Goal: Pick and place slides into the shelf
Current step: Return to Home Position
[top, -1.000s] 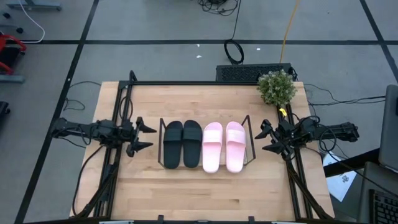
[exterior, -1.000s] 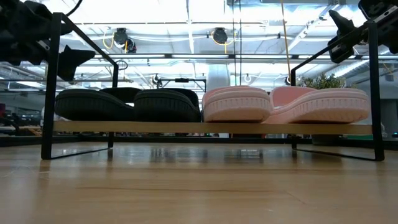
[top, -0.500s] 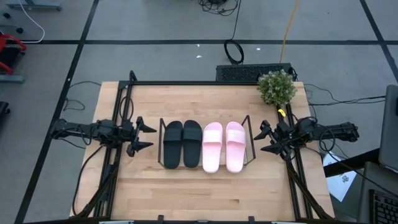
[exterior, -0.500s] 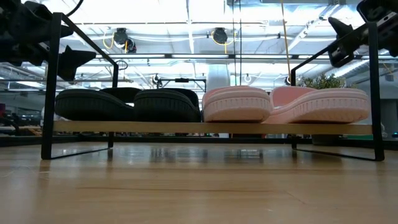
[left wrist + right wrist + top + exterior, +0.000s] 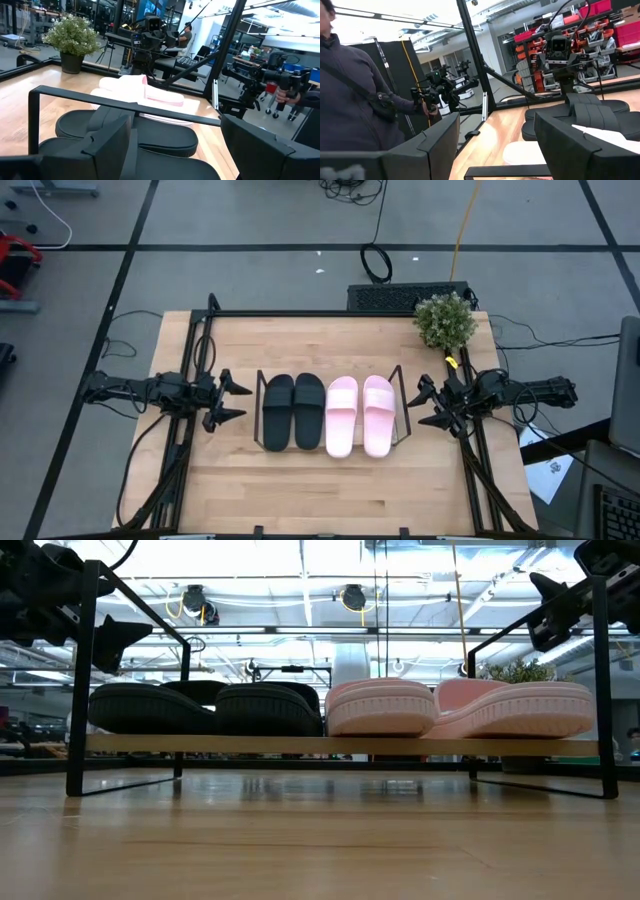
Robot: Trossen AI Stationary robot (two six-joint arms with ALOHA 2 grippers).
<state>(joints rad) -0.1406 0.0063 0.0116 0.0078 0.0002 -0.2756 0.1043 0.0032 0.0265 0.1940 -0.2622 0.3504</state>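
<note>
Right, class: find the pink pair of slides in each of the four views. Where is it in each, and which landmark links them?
High view: pink pair mid-table, right of the black pair.
Low view: pink pair in the right half, black pair left.
Left wrist view: pink pair beyond the black pair.
Right wrist view: pink pair nearest, black pair beyond.
Landmark: the black pair, always alongside it.

A potted plant [image 5: 445, 320] stands on a corner of the table [image 5: 300, 480].

The wooden table [image 5: 300, 490] is carrying the shelf [image 5: 300, 745] at frame centre, holding 2 black slides [image 5: 278, 412] and 2 pink slides [image 5: 342, 416], and a potted plant [image 5: 445, 320] at upper right.
</note>
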